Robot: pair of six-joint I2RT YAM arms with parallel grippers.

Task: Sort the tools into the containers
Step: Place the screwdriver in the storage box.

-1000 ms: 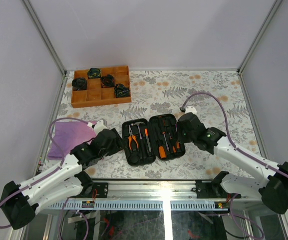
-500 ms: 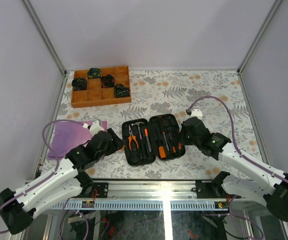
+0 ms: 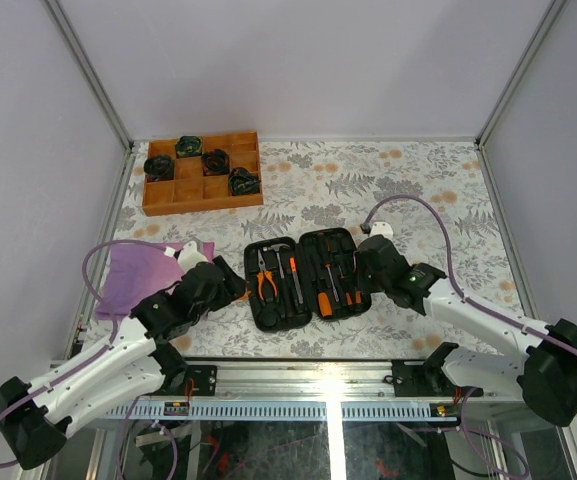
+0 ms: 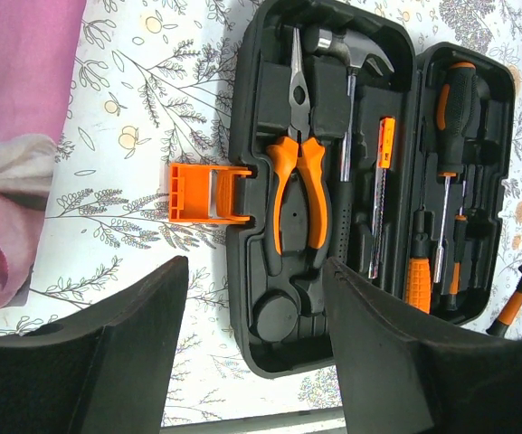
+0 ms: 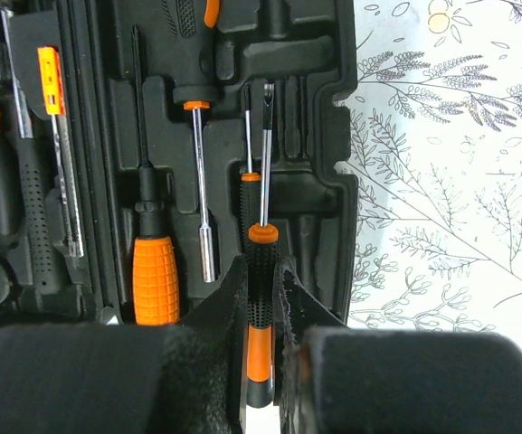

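One screwdriver (image 5: 261, 237) hovered over the case (image 5: 324, 136).
Right fingers (image 5: 298, 312) grasped it above the case's right half; next it probably needed lowering into a free slot. Left fingers (image 4: 134, 353) hung released, empty.

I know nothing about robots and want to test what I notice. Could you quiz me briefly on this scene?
1. True or false: the right fingers grip a screwdriver.
2. Which tool lies beside the hammer in the tool case? A pliers, B scissors, C wrench.
3. What colour is the cloth?
Key: 1 true; 2 A; 3 purple.
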